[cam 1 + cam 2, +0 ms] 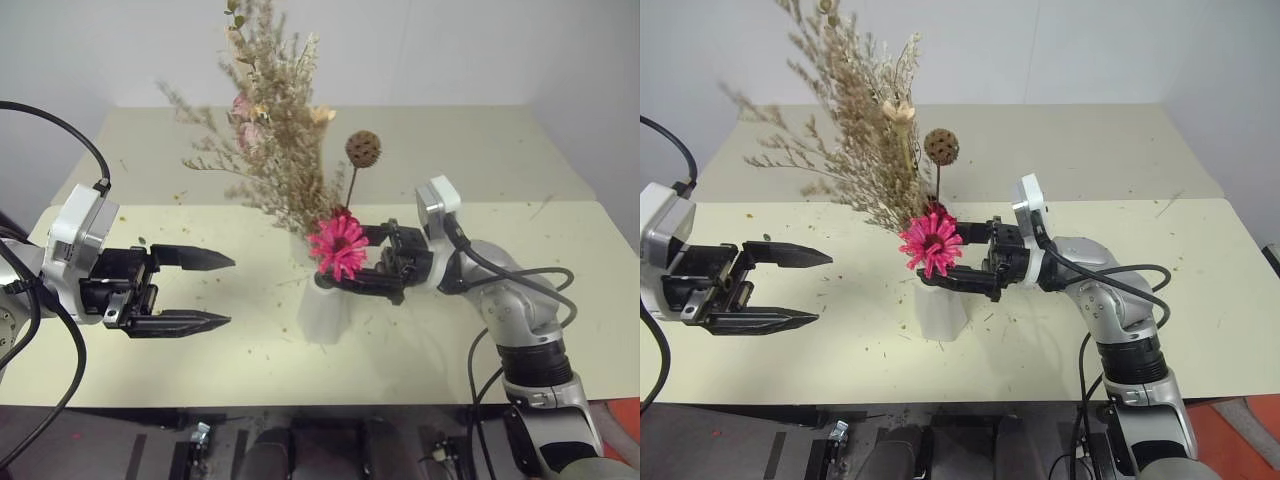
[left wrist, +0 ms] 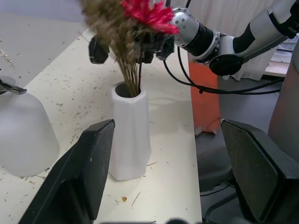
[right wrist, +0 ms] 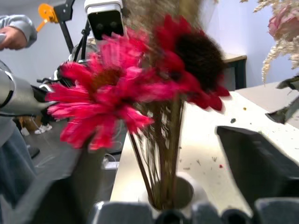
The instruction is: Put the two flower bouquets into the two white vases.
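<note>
Two bouquets up: the daisy bunch (image 1: pixel 338 246) stands in the faceted vase (image 2: pixel 130 135), right tool (image 1: pixel 352 272) spread around its stems; left tool (image 1: pixel 205 291) gapes empty. Next, I'd guess: withdraw cleanly.

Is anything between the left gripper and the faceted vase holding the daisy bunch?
Nothing visible: bare table lies between the left gripper and the faceted vase. The right gripper, jaws open, is on the vase's other side.
</note>
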Robot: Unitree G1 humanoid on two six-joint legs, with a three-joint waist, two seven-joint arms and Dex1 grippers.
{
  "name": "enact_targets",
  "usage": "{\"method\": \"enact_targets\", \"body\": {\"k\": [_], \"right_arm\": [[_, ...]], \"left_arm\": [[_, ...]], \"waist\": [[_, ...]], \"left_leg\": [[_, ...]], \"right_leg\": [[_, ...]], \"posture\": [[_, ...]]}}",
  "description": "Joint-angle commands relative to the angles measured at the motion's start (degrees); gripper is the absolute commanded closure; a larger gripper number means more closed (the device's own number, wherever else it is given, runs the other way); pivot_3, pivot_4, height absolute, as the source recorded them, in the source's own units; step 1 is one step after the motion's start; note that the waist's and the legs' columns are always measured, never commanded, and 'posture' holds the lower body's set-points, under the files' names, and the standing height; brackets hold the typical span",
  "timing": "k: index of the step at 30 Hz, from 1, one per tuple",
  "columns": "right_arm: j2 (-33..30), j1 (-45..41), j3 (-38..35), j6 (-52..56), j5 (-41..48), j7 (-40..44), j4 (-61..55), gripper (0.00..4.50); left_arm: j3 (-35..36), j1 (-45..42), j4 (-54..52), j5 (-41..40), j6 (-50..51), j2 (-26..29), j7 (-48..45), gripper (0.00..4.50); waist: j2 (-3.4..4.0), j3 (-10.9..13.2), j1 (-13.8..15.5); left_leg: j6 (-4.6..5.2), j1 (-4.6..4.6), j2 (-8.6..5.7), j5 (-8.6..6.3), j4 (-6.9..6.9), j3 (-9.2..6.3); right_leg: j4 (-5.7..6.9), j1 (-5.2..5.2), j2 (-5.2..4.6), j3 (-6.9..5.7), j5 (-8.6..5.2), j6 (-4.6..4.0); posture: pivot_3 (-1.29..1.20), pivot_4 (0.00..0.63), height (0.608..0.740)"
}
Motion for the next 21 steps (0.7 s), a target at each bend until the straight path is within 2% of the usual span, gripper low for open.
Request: {"method": "enact_targets", "body": {"k": [1,8,21], "right_arm": [[-3.1,1.0,-3.2,-2.0,-0.1,2.0,-1.8,0.01],[-11.7,3.6,-5.8,-4.3,-2.7,6.5,-0.2,0.01],[-19.6,7.1,-6.3,-10.7,-10.0,12.3,5.9,0.01]], "left_arm": [[0.6,-0.7,-0.9,-0.3,-0.8,0.8,0.1,0.60],[1.4,0.8,-1.5,-0.5,-0.8,0.0,1.2,0.60],[5.7,7.9,-6.1,-1.3,-1.3,-4.3,8.0,0.60]], "waist": [[0.00,0.0,0.0],[-0.01,0.0,0.2],[-0.02,0.0,0.2]], "left_leg": [[0.00,0.00,0.00,0.00,0.00,0.00],[0.00,-0.02,0.00,0.00,0.00,0.01],[0.00,-0.03,0.09,0.00,0.00,0.02]], "right_leg": [[-0.01,0.01,0.00,0.00,0.00,0.00],[-0.03,0.03,-0.01,-0.02,0.00,0.00],[-0.06,0.04,-0.02,0.00,0.00,0.00]], "posture": [[0.00,0.150,0.740],[0.00,0.150,0.740],[0.00,0.150,0.740]]}}
